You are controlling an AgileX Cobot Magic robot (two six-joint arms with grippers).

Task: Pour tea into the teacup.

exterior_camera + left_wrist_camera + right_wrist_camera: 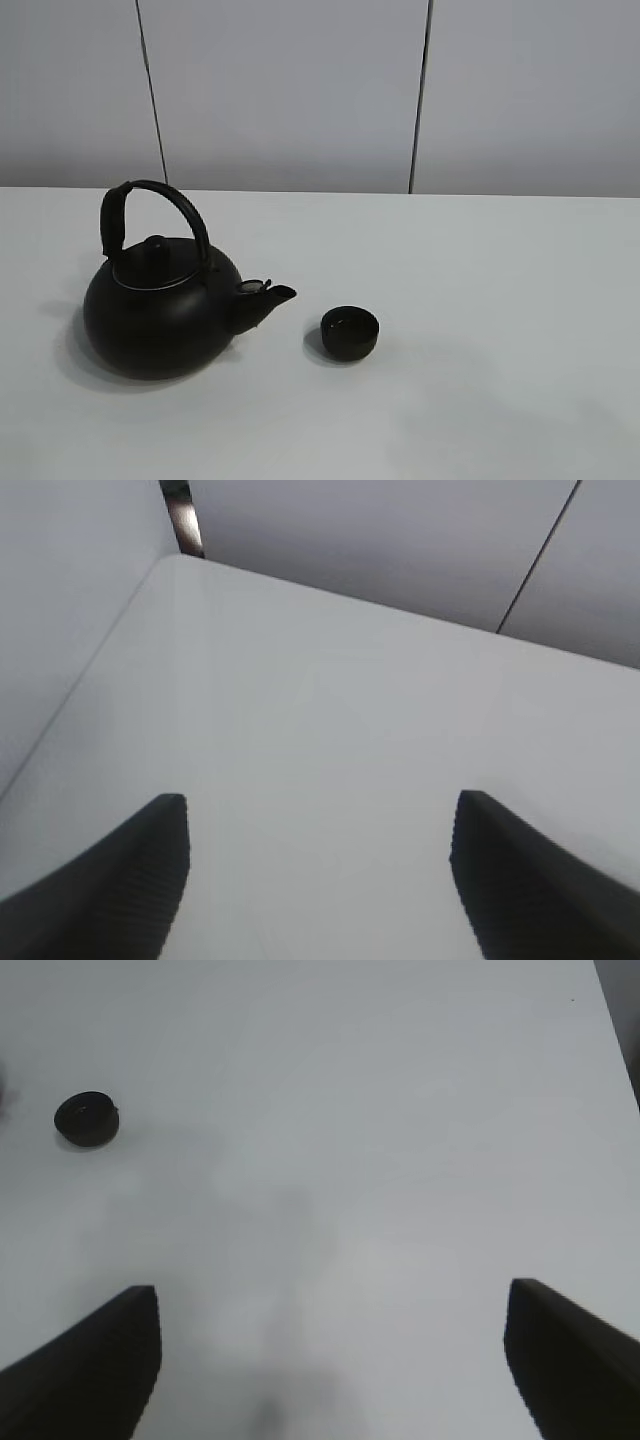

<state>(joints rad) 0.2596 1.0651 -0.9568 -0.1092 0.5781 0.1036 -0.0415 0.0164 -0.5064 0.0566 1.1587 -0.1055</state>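
Teacup (350, 333) set on bench (500, 300), just right of kettle (160, 305) spout; tea not visible. Left claw (320, 880) and right claw (330, 1360) both spread, nothing gripped. Hoop handle to be taken at top, kettle tipped slowly, spout kept over cup

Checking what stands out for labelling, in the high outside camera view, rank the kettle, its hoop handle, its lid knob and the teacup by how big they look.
1. kettle
2. hoop handle
3. teacup
4. lid knob
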